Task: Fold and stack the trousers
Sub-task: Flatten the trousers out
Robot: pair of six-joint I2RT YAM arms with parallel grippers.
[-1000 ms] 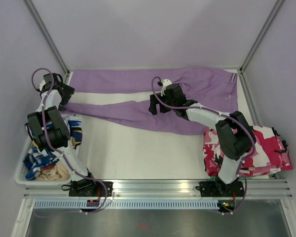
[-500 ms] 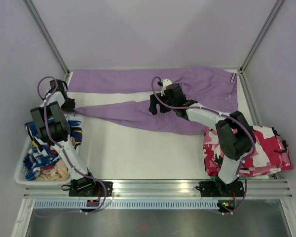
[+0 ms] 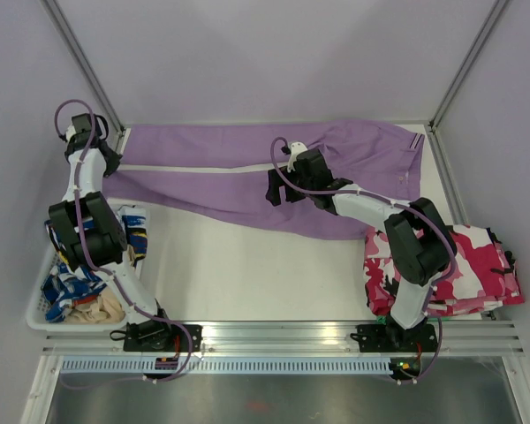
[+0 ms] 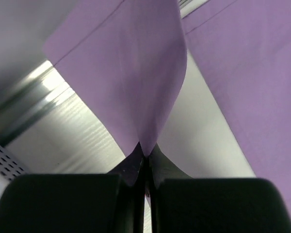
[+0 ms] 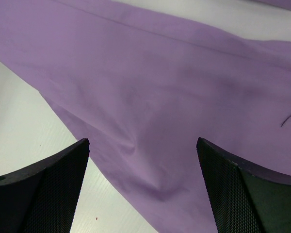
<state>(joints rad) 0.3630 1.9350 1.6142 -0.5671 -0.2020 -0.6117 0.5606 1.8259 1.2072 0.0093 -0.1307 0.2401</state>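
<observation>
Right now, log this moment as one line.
left gripper: shut on trousers leg end | right gripper: open over trousers | trousers: spread flat, not yet folded

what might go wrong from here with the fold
1. The left gripper is shut on only a narrow tip of the trousers; the thin cloth may slip out once pulled.
2. The right gripper hangs open above the near leg, holding nothing, so a one-sided pull may drag and bunch the leg instead of folding it.
3. The trousers' edge lies close to the camouflage garment; dragging could disturb that.
</observation>
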